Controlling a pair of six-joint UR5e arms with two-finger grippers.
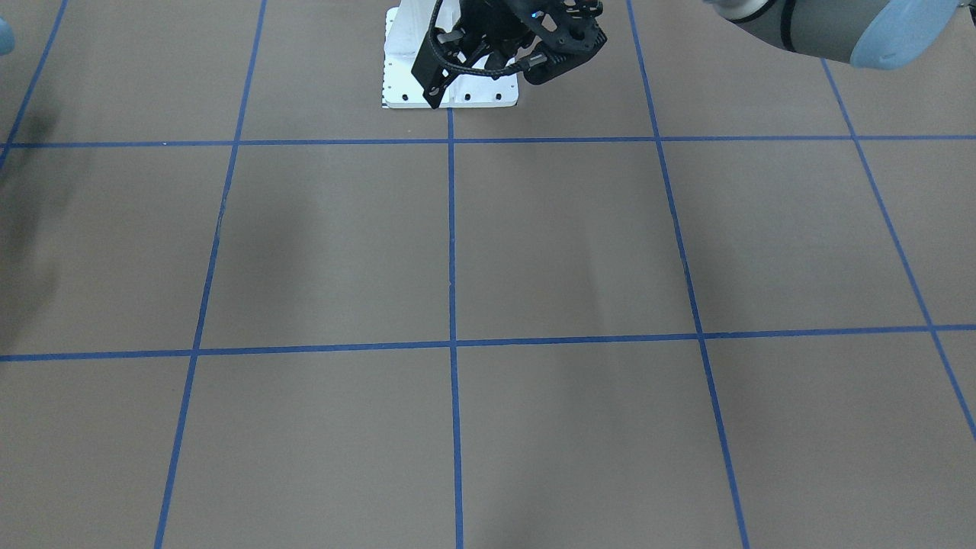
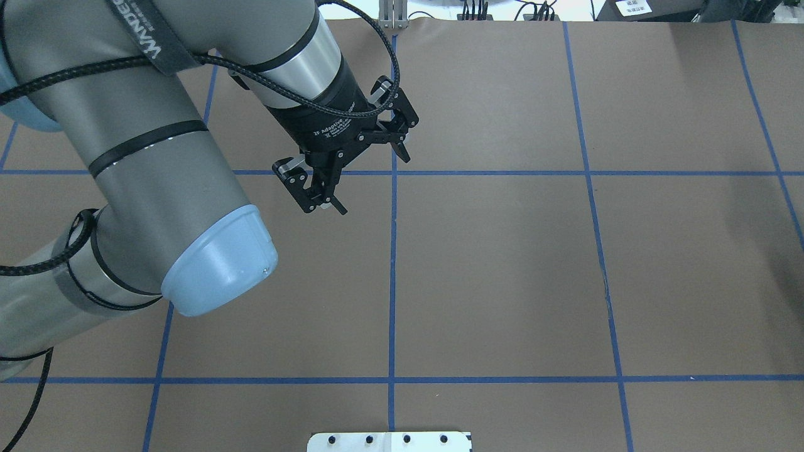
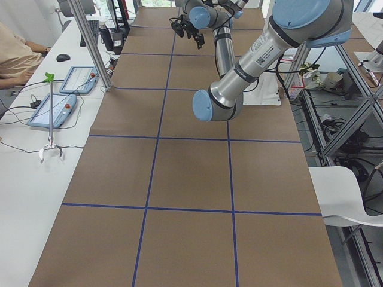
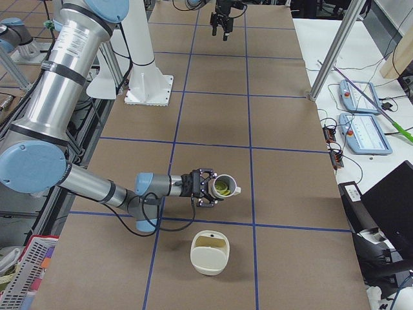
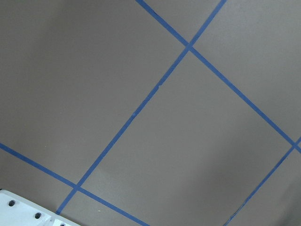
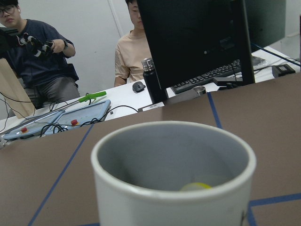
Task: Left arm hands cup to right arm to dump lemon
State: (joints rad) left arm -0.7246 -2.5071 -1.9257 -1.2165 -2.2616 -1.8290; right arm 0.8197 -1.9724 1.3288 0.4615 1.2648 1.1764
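Right gripper (image 4: 211,187) is at the cup (image 4: 226,185), over the bench near the end on my robot's right. Its fingers are squeezing the cup, and I can see the lemon (image 4: 221,188) sitting down inside it. Left gripper (image 2: 372,183) hangs far away toward the other end of the bench with its two fingers spread wide, and I see a white tub (image 4: 210,253) on the bench near the cup, closer to the right end's edge.
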